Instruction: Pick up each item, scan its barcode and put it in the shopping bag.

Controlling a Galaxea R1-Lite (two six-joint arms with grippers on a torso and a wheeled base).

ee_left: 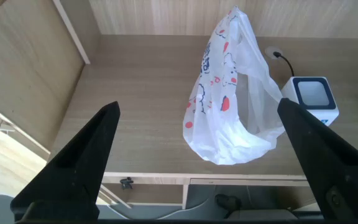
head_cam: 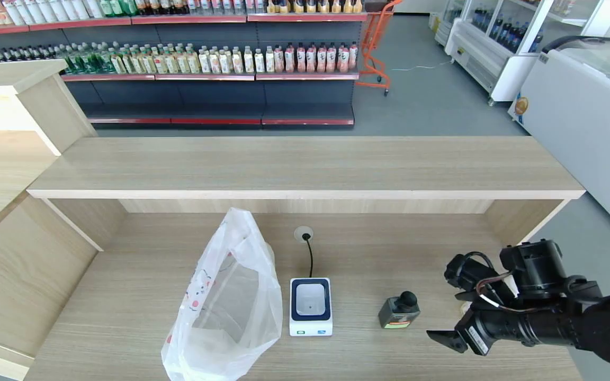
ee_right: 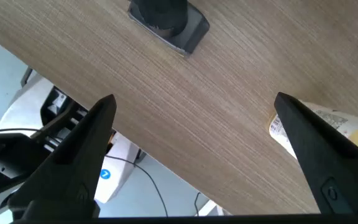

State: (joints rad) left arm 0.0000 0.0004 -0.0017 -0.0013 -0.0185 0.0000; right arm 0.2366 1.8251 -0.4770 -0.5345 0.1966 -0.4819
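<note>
1. My right claw (ee_right: 194, 99) is spread and empty, above the light wooden desk (head_cam: 125, 296) near its front right corner; my left claw (ee_left: 199, 106) is spread too.
2. The squat dark grey bottle with a round black cap (head_cam: 399, 312) stands near the front edge, between the white scanner (head_cam: 310, 306) and my right claw.
3. It is likely stiff, light and slick: I'd pinch its flat sides below the cap.

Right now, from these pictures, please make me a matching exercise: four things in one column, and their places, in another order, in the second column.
1 shopping bag
2 scanner
3 dark bottle
4 right gripper

A between scanner and right gripper
B open, above the counter's right part
C left of the scanner
D counter's middle, cable behind it

Pairs: 1-C, 2-D, 3-A, 4-B
</note>
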